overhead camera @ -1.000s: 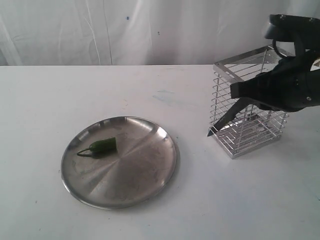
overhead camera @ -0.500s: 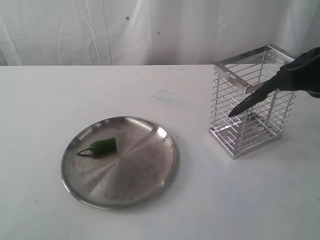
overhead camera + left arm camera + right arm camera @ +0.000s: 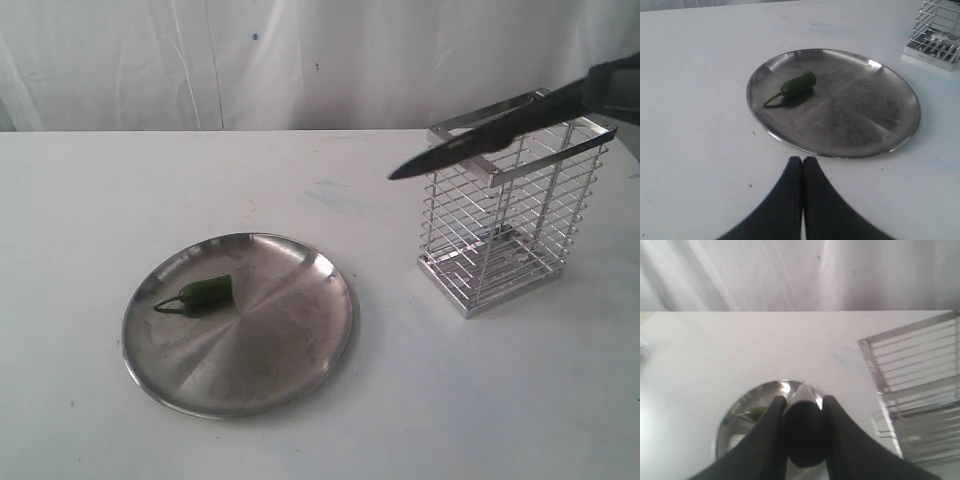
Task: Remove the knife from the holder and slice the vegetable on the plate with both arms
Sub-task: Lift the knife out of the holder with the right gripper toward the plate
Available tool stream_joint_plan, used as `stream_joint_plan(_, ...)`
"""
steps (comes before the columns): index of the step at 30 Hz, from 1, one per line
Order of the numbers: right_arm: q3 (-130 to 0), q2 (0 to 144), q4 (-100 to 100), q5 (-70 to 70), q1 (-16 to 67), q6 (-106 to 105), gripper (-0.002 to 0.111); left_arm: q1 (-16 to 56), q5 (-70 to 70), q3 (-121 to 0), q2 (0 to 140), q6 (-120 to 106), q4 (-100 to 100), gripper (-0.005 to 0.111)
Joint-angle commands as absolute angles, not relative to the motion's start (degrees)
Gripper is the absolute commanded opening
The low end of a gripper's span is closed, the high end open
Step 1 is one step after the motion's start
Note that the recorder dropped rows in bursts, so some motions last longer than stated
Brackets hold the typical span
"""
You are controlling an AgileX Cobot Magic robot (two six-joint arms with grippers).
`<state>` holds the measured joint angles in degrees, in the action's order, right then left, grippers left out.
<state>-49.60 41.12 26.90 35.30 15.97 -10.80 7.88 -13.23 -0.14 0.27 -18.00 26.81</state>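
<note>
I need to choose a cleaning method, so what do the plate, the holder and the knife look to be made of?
The plate is likely stainless steel: a scuffed, brushed face with bright reflections at the rim. The holder looks like chrome-plated metal wire, with shiny thin bars and a flat rim. The knife has a black handle. The blade looks dark from outside. It could be steel, bare or coated, or ceramic; I cannot tell which.

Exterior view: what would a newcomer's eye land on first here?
A dark knife hangs in mid-air at the upper right, gripped by the right tool, its tip pointing left past the chrome wire holder. Lower left, a small green vegetable lies alone on a shiny steel plate.
</note>
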Motion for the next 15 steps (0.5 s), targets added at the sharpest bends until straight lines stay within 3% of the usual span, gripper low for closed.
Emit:
stream_joint_plan(1, -46.03, 40.02, 52.69, 29.82, 16.07, -22.30, 0.000, 8.25, -13.38, 0.00, 0.00, -18.05, 27.58, 0.000)
stream_joint_plan(7, -33.50, 40.46, 87.05, 27.50, 16.07, -41.97, 0.000, 8.25, -13.38, 0.00, 0.00, -18.05, 27.58, 0.000)
stream_joint_plan(15, -22.05, 45.08, 99.95, 28.17, 16.07, -48.67, 0.000, 8.25, -13.38, 0.00, 0.00, -18.05, 27.58, 0.000)
